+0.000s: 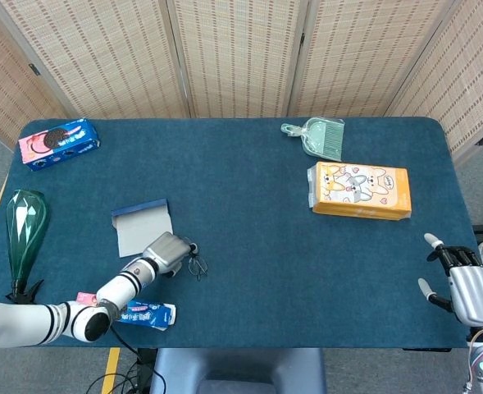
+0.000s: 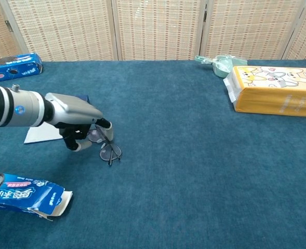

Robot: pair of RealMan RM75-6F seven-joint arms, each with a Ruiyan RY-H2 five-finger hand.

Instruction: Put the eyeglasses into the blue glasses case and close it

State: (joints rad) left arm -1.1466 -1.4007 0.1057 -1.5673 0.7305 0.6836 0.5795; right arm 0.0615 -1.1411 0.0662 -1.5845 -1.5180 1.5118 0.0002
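- Beside the blue glasses case point(image 1: 143, 231), on its near right corner, I am holding the eyeglasses point(image 2: 106, 146) pinched in the left hand point(image 2: 76, 126); transport step is running.
- Next I am needing to place them on the case's open, empty grey interior.
- Right hand point(image 1: 469, 289) is idling, fingers spread, far right of the case.

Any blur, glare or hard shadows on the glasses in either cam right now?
Head view: even, soft light, no glare; the thin-framed eyeglasses are tiny but legible beside the left hand. Chest view: sharp, no motion blur; the lenses read clearly against the blue cloth, with only a faint shadow beneath the hand.
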